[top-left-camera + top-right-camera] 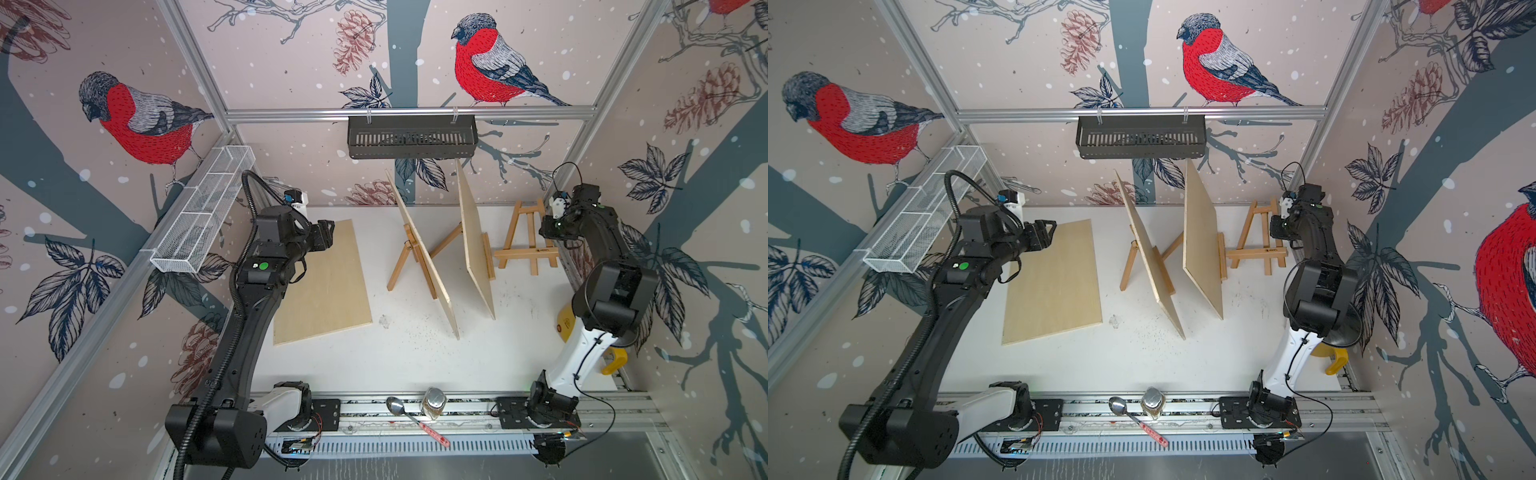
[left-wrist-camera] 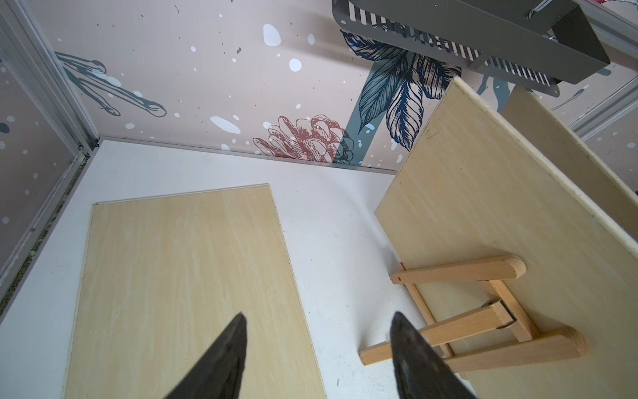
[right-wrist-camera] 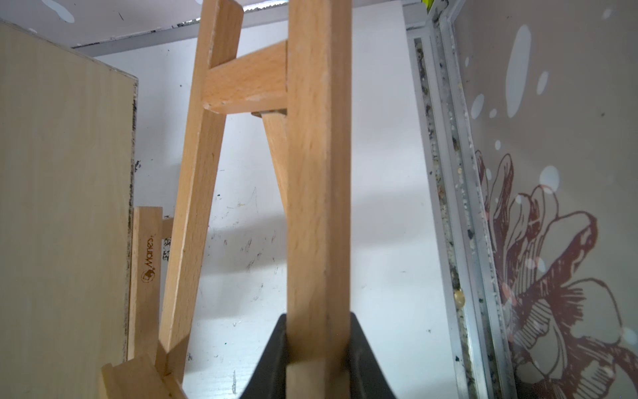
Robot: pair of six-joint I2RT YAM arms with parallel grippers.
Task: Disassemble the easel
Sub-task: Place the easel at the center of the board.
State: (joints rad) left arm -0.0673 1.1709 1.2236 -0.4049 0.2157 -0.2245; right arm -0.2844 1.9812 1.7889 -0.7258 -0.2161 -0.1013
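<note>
Spoon (image 1: pixel 395 405) and jar (image 1: pixel 433 402) rest on the near rail (image 1: pixel 365 406), apart from the work. Farther in, at the left, a plywood board (image 1: pixel 322 282) lies flat on the white surface (image 1: pixel 395 361), and the left claw (image 2: pixel 317 319) hangs over it with its jaws wide and nothing between them. In the middle, the left standing board (image 1: pixel 424 257) leans on the left easel (image 1: pixel 400 266), and the right standing board (image 1: pixel 473 245) leans on the right easel (image 1: pixel 446 241). At the far right the bare easel (image 1: pixel 525 237) stands close to the wall, and the right claw (image 3: pixel 317 321) is closed on one of its front legs, pressing the flat sides of the slat. I judge this easel to be light and stiff, but delicate at the hinged back leg, so a front leg seems the safest hold. The boards look thin, smooth and light, and are probably best pinched at a free upper edge.
</note>
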